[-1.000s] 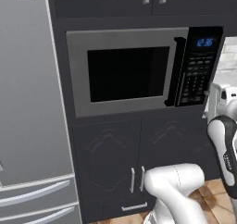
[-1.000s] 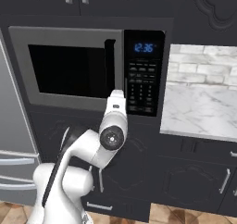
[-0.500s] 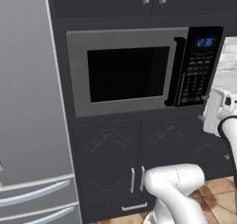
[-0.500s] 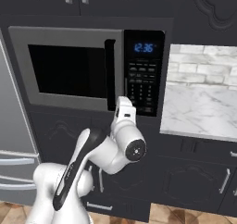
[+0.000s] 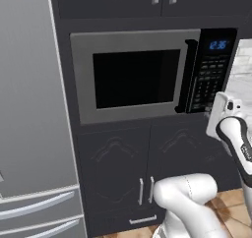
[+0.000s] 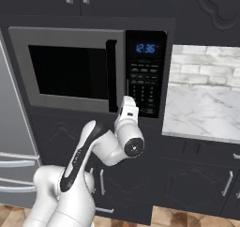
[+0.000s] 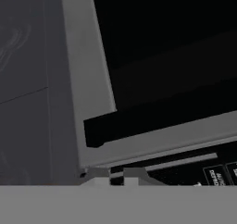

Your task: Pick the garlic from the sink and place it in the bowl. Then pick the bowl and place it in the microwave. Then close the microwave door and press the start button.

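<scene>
Aiming at the black panel (image 6: pixel 145 83) on the right side of the microwave (image 5: pixel 152 74), set in the dark cupboard wall, with the microwave door (image 6: pixel 70 71) shut. Hovering with the pincer (image 7: pixel 115 176), tips close together and holding nothing, near the panel's bottom left corner. Could hit the wrong button, or bump the bar handle (image 6: pixel 111 76) just beside. Cannot read which button is start. Fridge (image 5: pixel 29 109) on the left, marble bench (image 6: pixel 201 118) on the right, microwave and dark cupboards in between
</scene>
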